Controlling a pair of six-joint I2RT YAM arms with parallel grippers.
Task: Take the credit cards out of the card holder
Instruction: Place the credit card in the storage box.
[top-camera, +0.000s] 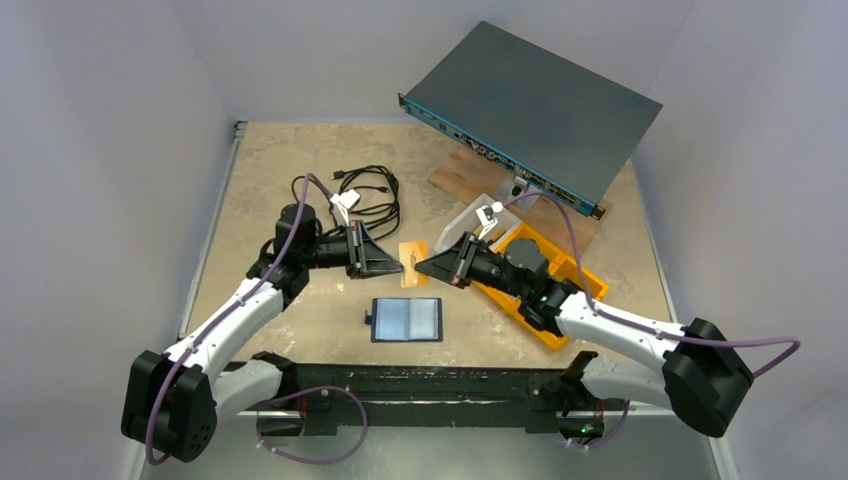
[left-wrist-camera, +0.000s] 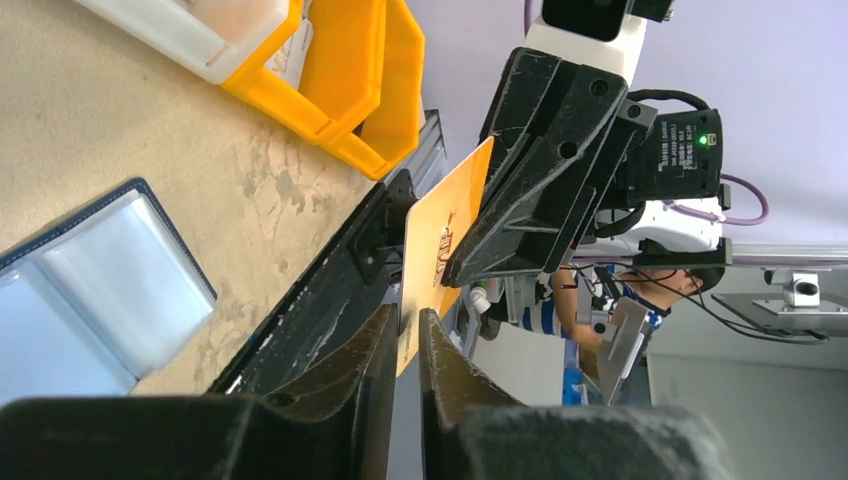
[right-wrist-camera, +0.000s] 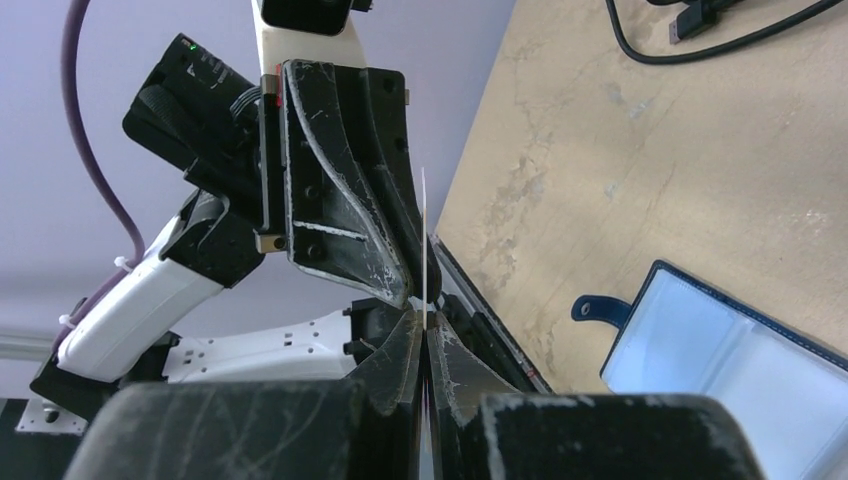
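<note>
The card holder (top-camera: 406, 320) lies open and flat on the table near the front edge, its light blue inside up and its snap tab pointing left; it also shows in the left wrist view (left-wrist-camera: 90, 290) and the right wrist view (right-wrist-camera: 730, 350). Above and behind it an orange credit card (top-camera: 414, 250) hangs in the air between both grippers. My left gripper (top-camera: 400, 265) has begun to open around the card's left end (left-wrist-camera: 440, 240). From the other side my right gripper (top-camera: 421, 267) is shut on the same card, seen edge-on (right-wrist-camera: 424, 240).
Yellow bins (top-camera: 560, 290) and a clear container (top-camera: 470, 215) stand under the right arm. A coiled black cable (top-camera: 365, 190) lies behind the left gripper. A grey network switch (top-camera: 530, 110) rests tilted on a wooden board (top-camera: 460, 170) at the back right.
</note>
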